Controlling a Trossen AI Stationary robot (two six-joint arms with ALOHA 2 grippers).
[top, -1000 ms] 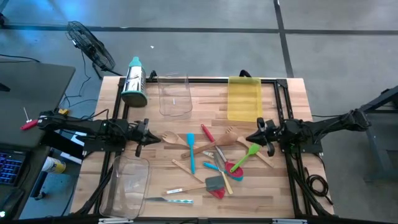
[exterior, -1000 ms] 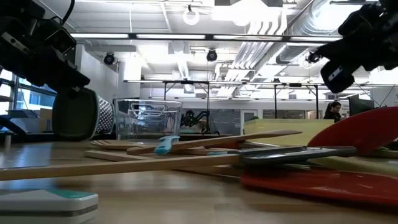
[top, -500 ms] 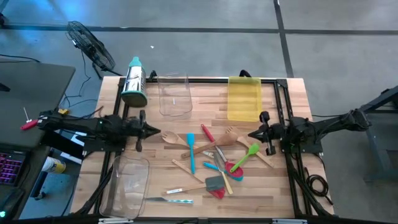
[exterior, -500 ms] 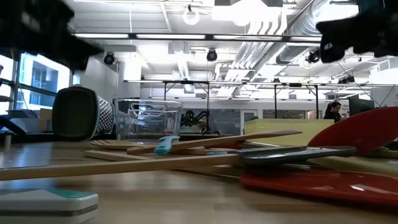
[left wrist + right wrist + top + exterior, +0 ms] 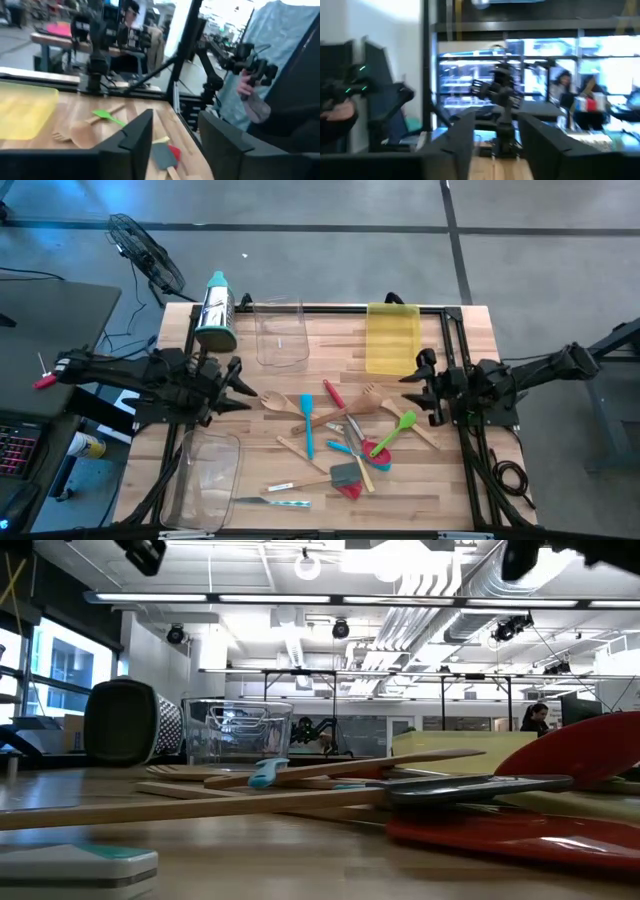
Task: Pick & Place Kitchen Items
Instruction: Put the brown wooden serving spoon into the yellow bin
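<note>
Kitchen utensils [image 5: 335,435] lie flat in a loose, overlapping scatter mid-desk; wooden spoons [image 5: 275,401], blue spatula [image 5: 306,423], green spatula [image 5: 396,430], grey spatula [image 5: 345,474], knife [image 5: 272,502] nearest the front edge.

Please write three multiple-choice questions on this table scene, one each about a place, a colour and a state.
1. Where does the grater lie?
A. At the table's far left corner
B. Inside the yellow bin
C. Among the utensils

2. What colour is the spatula nearest the right gripper?
A. Blue
B. Green
C. Grey

3. How is the left gripper?
A. Shut on a spoon
B. Shut, empty
C. Open, empty

Answers: 1 A, it lies beside the clear bin there. 2 B, its head is bright green. 3 C, its wrist view shows a gap between the fingers with nothing in it.
</note>
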